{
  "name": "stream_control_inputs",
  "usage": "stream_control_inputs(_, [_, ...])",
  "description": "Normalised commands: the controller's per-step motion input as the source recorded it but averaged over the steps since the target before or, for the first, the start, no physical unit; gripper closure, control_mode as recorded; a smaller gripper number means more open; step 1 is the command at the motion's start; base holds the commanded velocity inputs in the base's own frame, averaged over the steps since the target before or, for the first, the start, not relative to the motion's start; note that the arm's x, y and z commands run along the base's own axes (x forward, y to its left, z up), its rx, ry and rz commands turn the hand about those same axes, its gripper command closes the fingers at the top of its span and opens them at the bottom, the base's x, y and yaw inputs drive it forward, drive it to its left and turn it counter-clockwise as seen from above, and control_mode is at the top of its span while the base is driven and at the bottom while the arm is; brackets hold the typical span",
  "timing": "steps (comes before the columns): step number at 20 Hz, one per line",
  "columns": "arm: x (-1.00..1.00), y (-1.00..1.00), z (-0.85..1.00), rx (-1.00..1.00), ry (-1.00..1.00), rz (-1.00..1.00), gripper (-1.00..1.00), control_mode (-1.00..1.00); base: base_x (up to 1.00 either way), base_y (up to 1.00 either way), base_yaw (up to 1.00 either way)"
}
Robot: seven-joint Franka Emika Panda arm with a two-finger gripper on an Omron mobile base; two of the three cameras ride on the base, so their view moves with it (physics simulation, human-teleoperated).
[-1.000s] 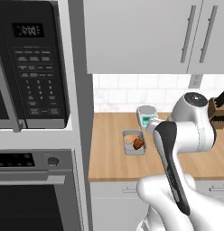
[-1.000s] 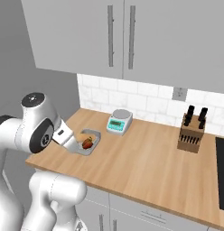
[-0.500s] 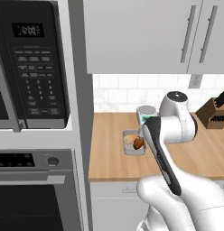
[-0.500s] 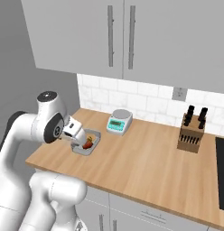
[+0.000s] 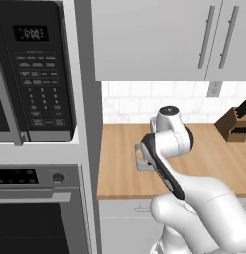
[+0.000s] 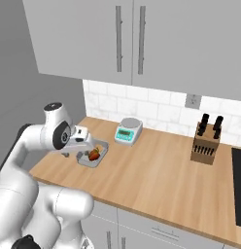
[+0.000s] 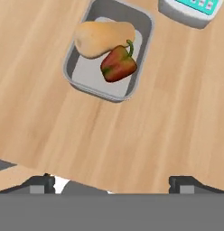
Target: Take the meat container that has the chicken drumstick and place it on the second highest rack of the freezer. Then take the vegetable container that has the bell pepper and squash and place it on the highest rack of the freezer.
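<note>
The vegetable container (image 7: 142, 54) is a shallow grey tray on the wooden counter. It holds a pale tan squash (image 7: 102, 38) and a red-orange bell pepper (image 7: 118, 65) side by side. My gripper (image 7: 114, 182) hangs open above the bare counter, short of the tray, with nothing between its fingers. From the right base view, the gripper (image 6: 79, 147) hovers at the left side of the vegetable container (image 6: 100, 163), where the bell pepper (image 6: 94, 154) shows. In the left base view the arm hides most of the vegetable container (image 5: 140, 164). The meat container, the chicken drumstick and the freezer are out of view.
A small kitchen scale (image 6: 128, 131) stands just behind the tray, near the tiled wall, and a knife block (image 6: 206, 143) sits farther right. A microwave (image 5: 35, 74) over an oven (image 5: 40, 208) fills the column to the left. Upper cabinets (image 6: 142, 44) hang above the counter.
The arm has swung in over the counter and brought the hand down beside the vegetable tray. The gripper has stayed open, and the tray has not moved.
</note>
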Motion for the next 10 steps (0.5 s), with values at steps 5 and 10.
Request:
stream_control_inputs(5, [0.10,0.00,-0.26,-0.06,0.00,0.46,-1.00,-1.00,0.00,0.00,0.00])
stream_control_inputs(10, [0.00,0.17,-0.02,-0.07,0.00,0.38,-1.00,-1.00,0.00,0.00,0.00])
